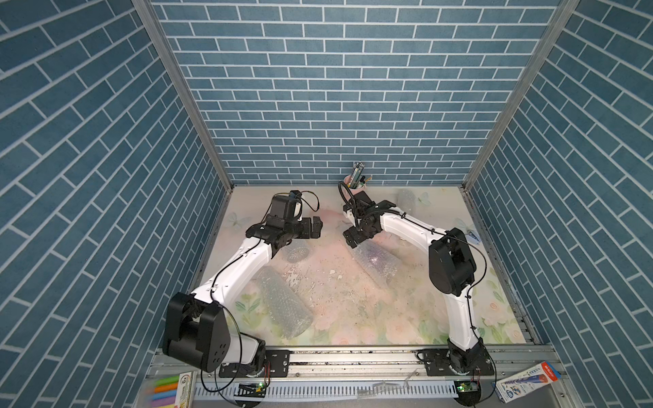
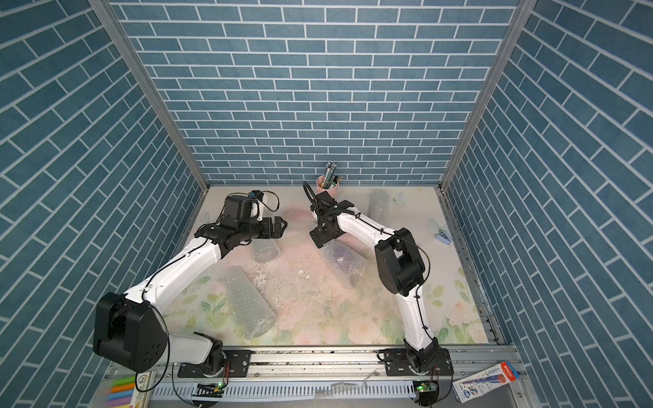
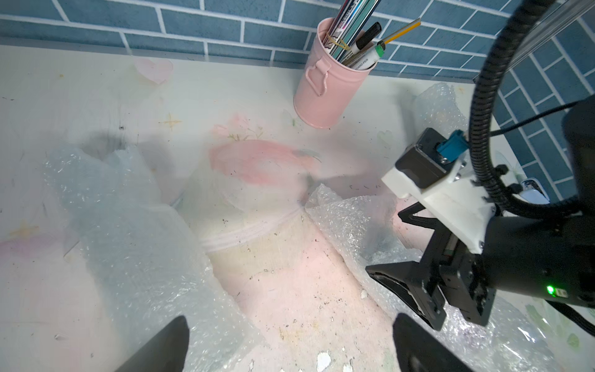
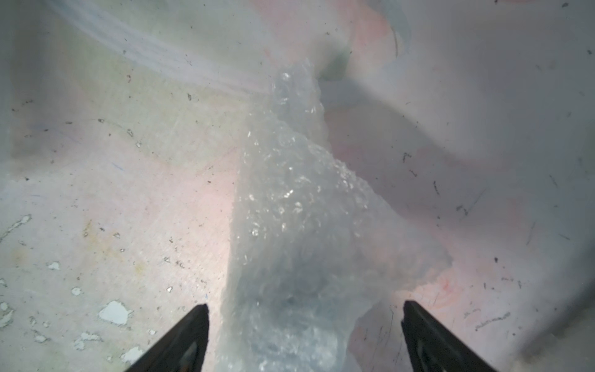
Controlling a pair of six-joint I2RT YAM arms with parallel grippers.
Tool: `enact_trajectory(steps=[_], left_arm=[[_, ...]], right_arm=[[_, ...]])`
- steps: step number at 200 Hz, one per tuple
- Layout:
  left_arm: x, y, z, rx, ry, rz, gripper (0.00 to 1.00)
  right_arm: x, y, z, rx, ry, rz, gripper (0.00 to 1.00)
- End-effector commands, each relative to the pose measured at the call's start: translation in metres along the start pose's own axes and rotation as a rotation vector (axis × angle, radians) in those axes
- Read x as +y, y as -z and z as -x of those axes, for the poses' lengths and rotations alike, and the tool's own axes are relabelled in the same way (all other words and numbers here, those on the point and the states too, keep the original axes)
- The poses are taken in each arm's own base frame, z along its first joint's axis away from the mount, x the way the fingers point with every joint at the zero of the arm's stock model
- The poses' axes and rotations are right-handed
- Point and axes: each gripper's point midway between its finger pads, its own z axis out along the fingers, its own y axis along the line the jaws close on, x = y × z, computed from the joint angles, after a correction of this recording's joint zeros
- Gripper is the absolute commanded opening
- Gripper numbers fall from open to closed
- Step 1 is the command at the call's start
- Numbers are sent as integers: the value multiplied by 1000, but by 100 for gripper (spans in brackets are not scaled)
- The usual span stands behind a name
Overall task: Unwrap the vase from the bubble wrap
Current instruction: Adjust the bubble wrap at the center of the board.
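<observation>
While the left arm reaches from its base at 7 o'clock toward the middle of the table, its wrist is tipped down. The left gripper points down, well above the surface, with its jaws spread wide and nothing between them.

The right arm rises from its base at 5 o'clock, folds at the elbow and runs back toward 10 o'clock. The right gripper is tipped down over the far end of a roll of bubble wrap that lies just right of the table's centre. In the right wrist view its fingers stand wide apart, one on each side of the roll's crumpled end. A gap shows on both sides, so they straddle the wrap without gripping it.

A second roll lies at 7 o'clock beside the left forearm. A short third roll sits under the left wrist, and a fourth roll is near the back wall at 1 o'clock. A pink cup of pens stands against that wall at 12 o'clock. What the rolls contain is too blurred to tell.
</observation>
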Motion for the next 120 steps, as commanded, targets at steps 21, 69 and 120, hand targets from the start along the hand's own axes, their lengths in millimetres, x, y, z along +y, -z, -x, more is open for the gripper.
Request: enact_trajectory(steps=[21,69,120], left_arm=[[-1,-4,-2,23,-27,18,100],[-7,-5,-5,28,-45,19,100],[-12,10,3,-25,-60,23,100]], right_arm=[[11,-21,-8,100,74,54,94],[9,-38,-7,121,65,44,94],[5,-49,-10,141,13,14,89]])
